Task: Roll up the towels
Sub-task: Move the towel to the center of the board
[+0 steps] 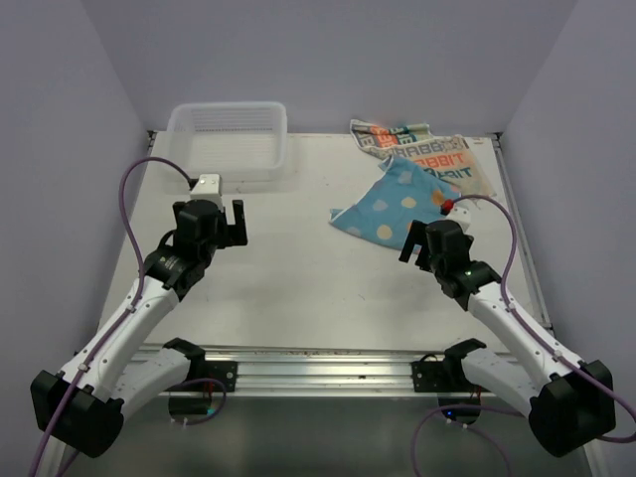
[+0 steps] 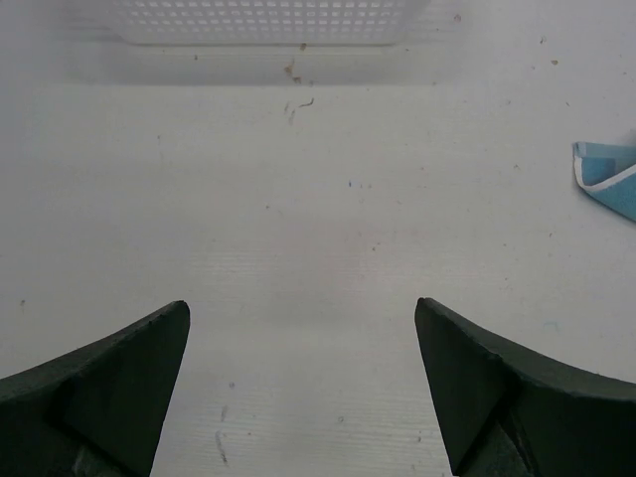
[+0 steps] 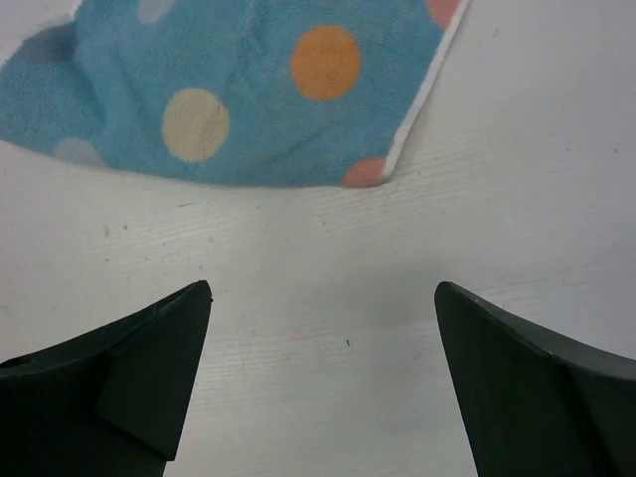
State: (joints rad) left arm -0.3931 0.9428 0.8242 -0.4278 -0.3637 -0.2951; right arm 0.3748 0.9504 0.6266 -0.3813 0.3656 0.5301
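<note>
Towel, light blue (image 1: pixel 390 207): cream, orange and pink dots, white hem; lay unrolled in a rumpled triangle on the right half of the table (image 1: pixel 298 288), its far tip overlapping the next item.
Towel, cream (image 1: pixel 442 156): orange and teal lettering; lay crumpled at the far right corner.
Left gripper (image 2: pixel 303 323): jaws wide apart, held nothing, over bare table near the white basket (image 1: pixel 231 107).
Right gripper (image 3: pixel 323 293): jaws wide apart, held nothing, just short of the blue towel's near edge.

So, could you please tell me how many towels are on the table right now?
2. The blue polka-dot towel lies right of centre; the cream lettered towel lies behind it toward the far right corner, partly overlapped by it. More could be hidden underneath.
</note>
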